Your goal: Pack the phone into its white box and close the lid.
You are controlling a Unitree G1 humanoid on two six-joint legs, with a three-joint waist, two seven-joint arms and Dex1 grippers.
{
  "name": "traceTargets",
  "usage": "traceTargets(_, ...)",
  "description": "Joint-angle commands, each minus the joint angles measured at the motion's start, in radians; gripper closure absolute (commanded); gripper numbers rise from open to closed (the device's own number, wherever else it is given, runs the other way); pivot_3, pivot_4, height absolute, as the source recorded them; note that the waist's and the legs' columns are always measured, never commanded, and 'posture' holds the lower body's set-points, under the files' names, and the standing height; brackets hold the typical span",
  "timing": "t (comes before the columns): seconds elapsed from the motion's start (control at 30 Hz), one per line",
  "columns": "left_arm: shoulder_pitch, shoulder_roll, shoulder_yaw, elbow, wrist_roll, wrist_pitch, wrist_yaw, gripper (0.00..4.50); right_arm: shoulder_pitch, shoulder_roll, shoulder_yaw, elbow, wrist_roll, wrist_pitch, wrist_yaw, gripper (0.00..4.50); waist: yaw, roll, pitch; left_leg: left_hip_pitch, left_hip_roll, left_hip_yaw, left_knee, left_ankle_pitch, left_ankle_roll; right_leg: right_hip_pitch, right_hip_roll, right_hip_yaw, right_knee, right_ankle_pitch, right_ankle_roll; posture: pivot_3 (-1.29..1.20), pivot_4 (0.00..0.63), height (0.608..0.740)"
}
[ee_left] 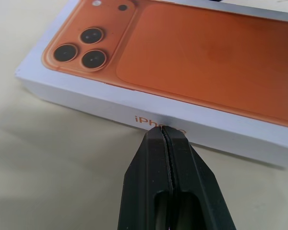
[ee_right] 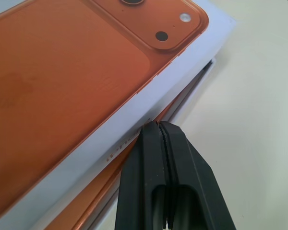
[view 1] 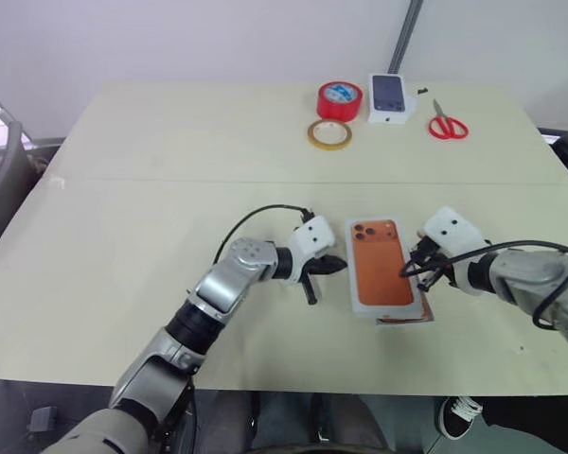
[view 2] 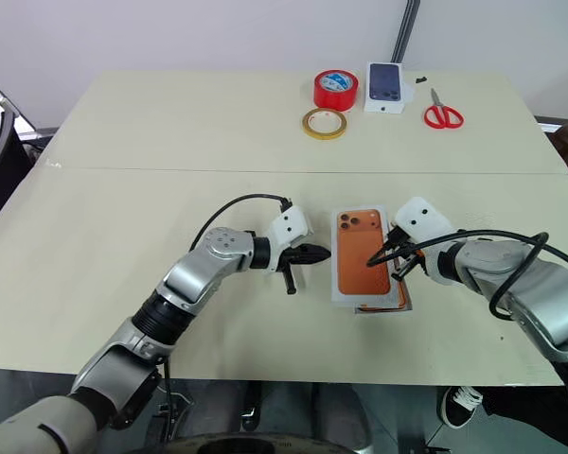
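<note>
Low centre-right of the frame on the bench (view 1: 170, 218), the stiff, light, slippery lid (view 1: 383, 265) sits askew over the white box (view 1: 424, 312), flanked by left claw (view 1: 338, 265) and right claw (view 1: 407, 271), both pinched together, so push its long side walls

Matt white cardboard lid (ee_left: 149, 72) (orange print) — smooth matt table (view 1: 170, 189).

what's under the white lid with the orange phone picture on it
Under the white lid printed with an orange phone a white tray edge and a copper-orange strip stick out; the rest is covered.
</note>
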Motion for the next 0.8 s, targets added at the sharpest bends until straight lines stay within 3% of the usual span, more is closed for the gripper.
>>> traceTargets(0.03,-0.01,-0.012,-0.013,-0.055,-0.01,-0.011,-0.02,4.5,0.013,0.002,-0.05,-0.051,-0.023,0.002,0.025,4.47,0.001,0.0,0.0,0.0,0.0,0.0,0.0,0.0,0.0,0.0,0.0,0.0,0.0,0.0,0.0,0.0,0.15,0.74)
traceTargets(0.8,-0.021,-0.052,-0.05,-0.074,-0.003,-0.004,-0.04,4.5,0.141,0.041,-0.134,-0.066,-0.152,0.012,0.087,4.47,0.001,0.0,0.0,0.0,0.0,0.0,0.0,0.0,0.0,0.0,0.0,0.0,0.0,0.0,0.0,0.0,0.15,0.74)
